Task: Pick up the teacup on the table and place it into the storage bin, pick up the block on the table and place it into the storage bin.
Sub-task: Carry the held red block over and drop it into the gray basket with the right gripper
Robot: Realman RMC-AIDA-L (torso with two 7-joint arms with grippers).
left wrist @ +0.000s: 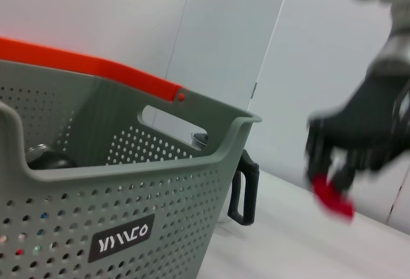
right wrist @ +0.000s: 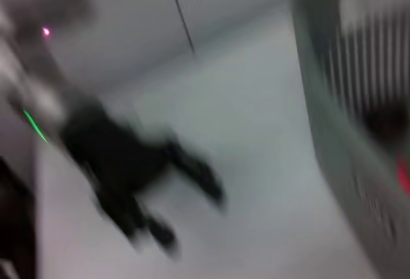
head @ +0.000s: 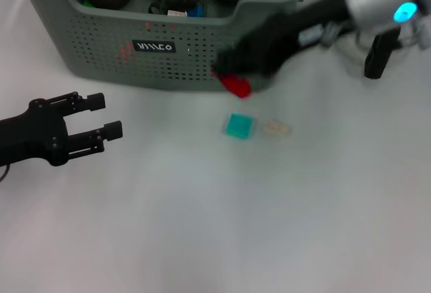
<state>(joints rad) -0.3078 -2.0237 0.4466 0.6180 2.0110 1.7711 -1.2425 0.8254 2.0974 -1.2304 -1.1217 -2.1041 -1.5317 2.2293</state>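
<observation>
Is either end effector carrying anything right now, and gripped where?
The right end effector holds a red block by its upper part, beside the storage bin. The left end effector is open and empty.

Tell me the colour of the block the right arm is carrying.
Red. The block shows best in the left wrist view, held by the right gripper beside the storage bin.

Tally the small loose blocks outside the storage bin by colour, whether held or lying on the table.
Red: 1, block held by the right gripper
Teal: 1, block on the table
Pale beige: 1, small piece beside the teal one
Total: 3
</observation>
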